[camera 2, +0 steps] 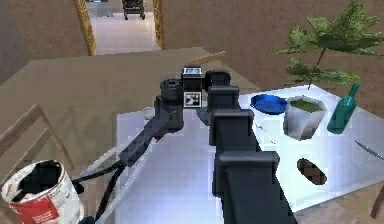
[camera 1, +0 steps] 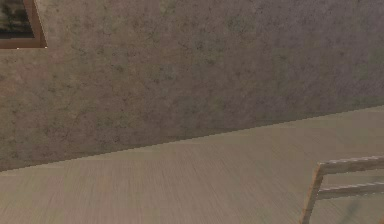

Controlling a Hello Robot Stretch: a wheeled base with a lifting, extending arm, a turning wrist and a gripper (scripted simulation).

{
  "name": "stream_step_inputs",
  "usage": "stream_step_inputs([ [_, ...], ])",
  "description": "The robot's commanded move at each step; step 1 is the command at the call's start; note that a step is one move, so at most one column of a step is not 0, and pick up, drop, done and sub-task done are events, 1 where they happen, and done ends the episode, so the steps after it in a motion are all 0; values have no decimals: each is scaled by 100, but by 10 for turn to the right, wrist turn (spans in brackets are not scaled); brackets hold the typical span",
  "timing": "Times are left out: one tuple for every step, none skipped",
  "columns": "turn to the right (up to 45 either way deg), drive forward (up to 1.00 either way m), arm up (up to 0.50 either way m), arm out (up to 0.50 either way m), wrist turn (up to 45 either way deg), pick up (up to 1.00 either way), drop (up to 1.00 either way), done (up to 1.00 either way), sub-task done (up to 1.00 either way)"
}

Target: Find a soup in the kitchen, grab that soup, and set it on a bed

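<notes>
The pincer [camera 2: 88, 185] sits at the far end of the dark square-section arm [camera 2: 245, 170], its thin fingers pointing toward the arm side view's lower left. How the fingers are set cannot be told. The red-and-white cylindrical soup can [camera 2: 40, 195], top uncovered and contents dark, hangs at the fingers' far end. It is off the edge of the white flat counter [camera 2: 175, 190] with only floor behind it, so the pincer is judged to hold it.

On the counter, well apart from the can:
- a blue round dish [camera 2: 268, 103];
- a white pot [camera 2: 303, 118] carrying a green leafy plant [camera 2: 330, 45];
- a teal glass bottle [camera 2: 343, 110] just beside that pot.

A light wooden chair frame [camera 2: 25, 130] stands near the can. A wood-trimmed doorway [camera 2: 125, 25] lies beyond the counter. Ahead of the base are a speckled brown wall [camera 1: 190, 70] and a pale floor [camera 1: 180, 185].

Step in hand, as judged: carry the soup away from the counter toward a bed.

Procedure:
1. Keep the can level, since it appears uncovered and may spill.
2. Draw the arm in before turning the base, so the load swings on a short radius.
3. Clear the chair frame first, as it is the nearest obstacle to the can.
4. Turn away from the wall ahead, slowly.
5. Avoid sweeping the arm across the dish, pot and bottle.
</notes>
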Motion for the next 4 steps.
stream_step_inputs([
  [0, 0, 0, -22, 0, 0, 0, 0, 0],
  [-450, 0, 0, 0, 0, 0, 0, 0, 0],
  [-450, 0, 0, 0, 0, 0, 0, 0, 0],
  [-30, 0, 0, 0, 0, 0, 0, 0, 0],
])
